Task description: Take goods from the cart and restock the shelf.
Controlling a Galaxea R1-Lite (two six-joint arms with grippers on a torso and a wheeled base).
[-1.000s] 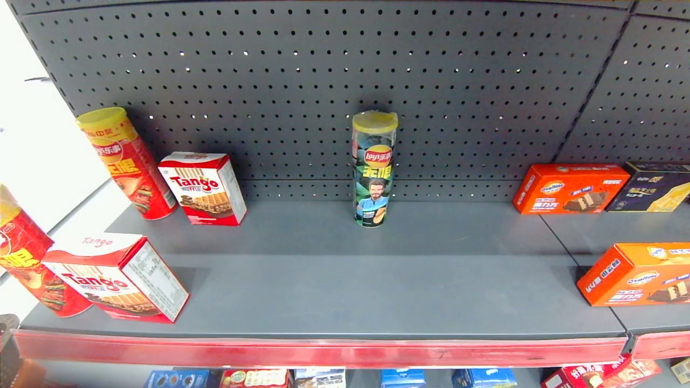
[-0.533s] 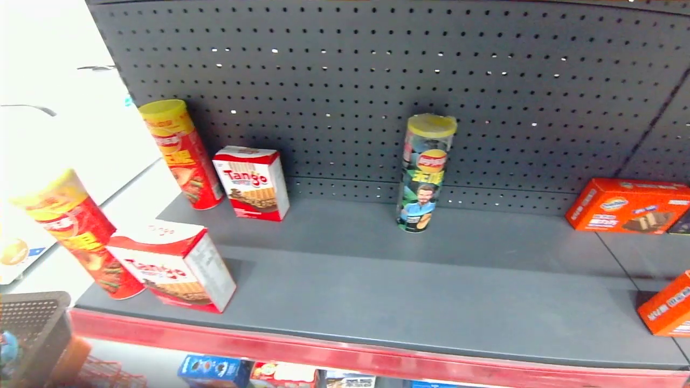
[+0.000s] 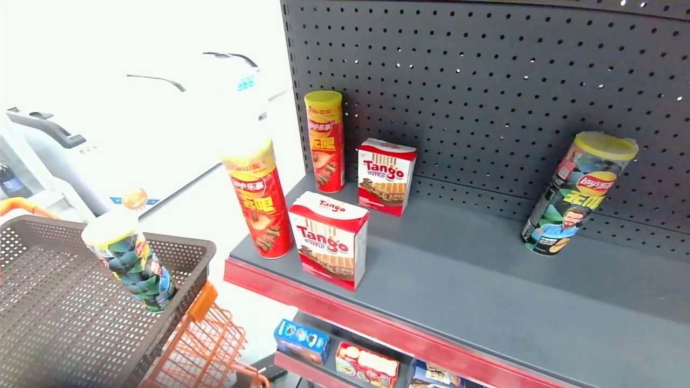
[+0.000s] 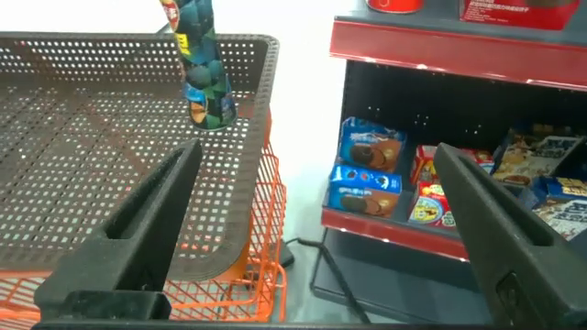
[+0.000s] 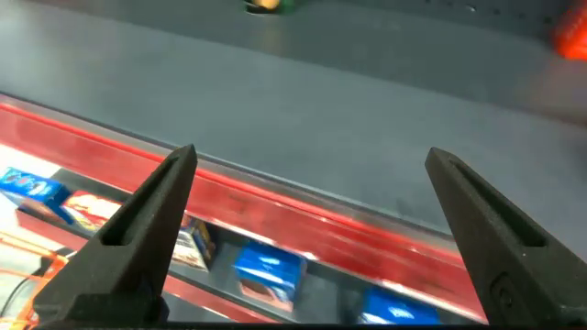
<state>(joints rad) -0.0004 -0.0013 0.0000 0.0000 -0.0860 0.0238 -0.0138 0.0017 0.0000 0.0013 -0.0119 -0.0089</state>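
Observation:
A dark patterned chip can with a yellow lid (image 3: 132,257) stands upright in the brown mesh cart basket (image 3: 51,318), near its right wall. A matching can (image 3: 579,193) stands on the grey shelf (image 3: 458,280) against the pegboard. My left gripper (image 4: 312,234) hangs open beside the basket (image 4: 101,156), short of the can (image 4: 204,69) and holding nothing. My right gripper (image 5: 316,229) is open in front of the shelf's red front edge (image 5: 303,215), also holding nothing.
Two red chip cans (image 3: 259,199) (image 3: 325,141) and two red-and-white wafer boxes (image 3: 330,240) (image 3: 386,176) stand at the shelf's left end. The orange cart frame (image 3: 202,345) sits under the basket. The lower shelf holds snack packs (image 3: 302,340). White equipment (image 3: 135,124) is behind the cart.
The head camera has swung left, so the shelf slid to the right of the view and the cart basket with its can came into sight. No item has moved.

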